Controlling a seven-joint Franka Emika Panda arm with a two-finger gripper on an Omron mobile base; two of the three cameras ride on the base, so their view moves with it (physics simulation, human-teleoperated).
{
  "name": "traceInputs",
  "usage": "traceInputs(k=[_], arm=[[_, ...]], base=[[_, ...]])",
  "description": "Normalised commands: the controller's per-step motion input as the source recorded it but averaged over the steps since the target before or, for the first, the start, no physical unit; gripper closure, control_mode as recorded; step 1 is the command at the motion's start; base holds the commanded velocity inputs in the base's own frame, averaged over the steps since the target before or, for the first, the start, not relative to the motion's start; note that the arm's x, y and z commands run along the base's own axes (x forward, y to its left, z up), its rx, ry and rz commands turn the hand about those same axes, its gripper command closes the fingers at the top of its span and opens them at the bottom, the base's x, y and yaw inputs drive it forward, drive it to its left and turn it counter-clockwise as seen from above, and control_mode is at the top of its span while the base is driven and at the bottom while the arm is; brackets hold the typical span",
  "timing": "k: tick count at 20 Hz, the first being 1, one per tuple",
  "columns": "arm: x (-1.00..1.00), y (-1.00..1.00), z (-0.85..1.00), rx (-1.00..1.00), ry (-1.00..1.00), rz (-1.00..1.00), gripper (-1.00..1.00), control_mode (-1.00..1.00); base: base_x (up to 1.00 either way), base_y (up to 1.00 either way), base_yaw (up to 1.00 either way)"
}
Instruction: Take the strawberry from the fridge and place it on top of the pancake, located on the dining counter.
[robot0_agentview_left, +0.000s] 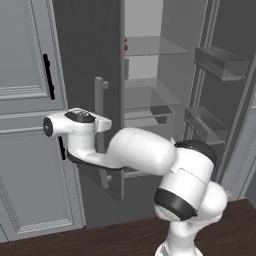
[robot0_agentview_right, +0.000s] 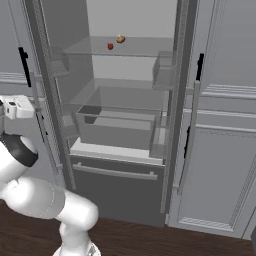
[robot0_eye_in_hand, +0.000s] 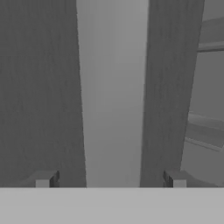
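Our gripper (robot0_eye_in_hand: 109, 181), jaws spread wide astride the fridge (robot0_agentview_right: 125, 125) door's upright handle (robot0_eye_in_hand: 113, 92), sits well below the strawberry (robot0_agentview_right: 110, 46) on the fridge's upper shelf.

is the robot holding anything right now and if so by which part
Nothing is held. The gripper is open, its fingers standing apart on either side of the fridge door handle without touching it.

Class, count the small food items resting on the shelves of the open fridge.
2: a red strawberry and a tan-brown item, side by side on the top glass shelf. Others may be hidden.
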Motion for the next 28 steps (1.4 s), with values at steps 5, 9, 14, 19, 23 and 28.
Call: traceInputs(k=[5,9,14,19,23,28], arm=[[0.01,0.37,0.00,0.01,0.00,0.00,-1.00,-1.00],[-0.91,-0.26,0.00,0.11,0.00,-0.04,-1.00,-1.00],[-0.98,-0.61,0.06,0.35,0.00,0.02,-1.00,-1.00],[-0.40,-0.97,0.10,0.66,0.05,0.15,-1.00,-1.00],[-0.19,-1.00,0.33,0.76,0.05,0.15,-1.00,-1.00],[-0.15,-0.92,0.33,0.68,0.03,0.14,-1.00,-1.00]], base=[[0.00,0.00,0.00],[0.00,0.00,0.00],[0.00,0.00,0.00],[0.00,0.00,0.00],[0.00,0.00,0.00],[0.00,0.00,0.00]])
